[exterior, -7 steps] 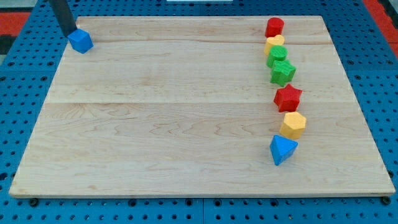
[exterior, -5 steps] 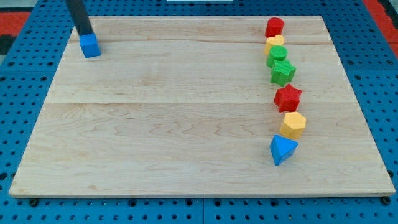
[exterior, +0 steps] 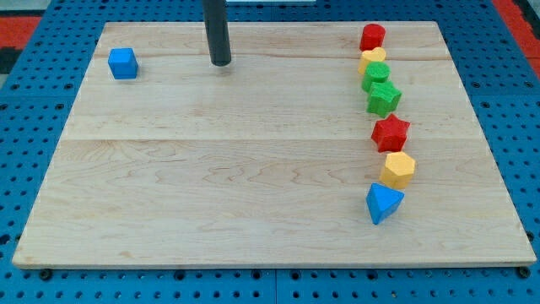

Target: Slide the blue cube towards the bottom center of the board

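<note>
1. Near the tabletop's (exterior: 253, 169) top-left corner sits the blue cube (exterior: 123, 63), small, bright, its edges squared to the view.
2. To its right, well apart, stands my tip (exterior: 220, 62).
3. I have no jaws, only a rod.

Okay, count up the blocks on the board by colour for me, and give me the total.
Blue: 2, the blue cube and the blue pyramid-like block
Red: 2, the red cylinder and the red star
Yellow: 2, and
Green: 2, and
Total: 8
</note>
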`<action>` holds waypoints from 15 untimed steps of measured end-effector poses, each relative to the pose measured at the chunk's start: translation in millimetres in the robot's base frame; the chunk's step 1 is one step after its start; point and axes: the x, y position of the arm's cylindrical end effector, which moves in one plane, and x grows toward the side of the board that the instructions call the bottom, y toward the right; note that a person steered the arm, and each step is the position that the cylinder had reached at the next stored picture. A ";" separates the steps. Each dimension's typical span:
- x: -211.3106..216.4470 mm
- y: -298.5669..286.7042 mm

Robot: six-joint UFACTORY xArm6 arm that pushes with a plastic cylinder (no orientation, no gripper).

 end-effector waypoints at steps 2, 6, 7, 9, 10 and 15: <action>-50.0 -7.0; -2.0 -149.0; 1.4 -106.4; 40.6 -131.4; 54.8 -140.2; 91.2 -103.8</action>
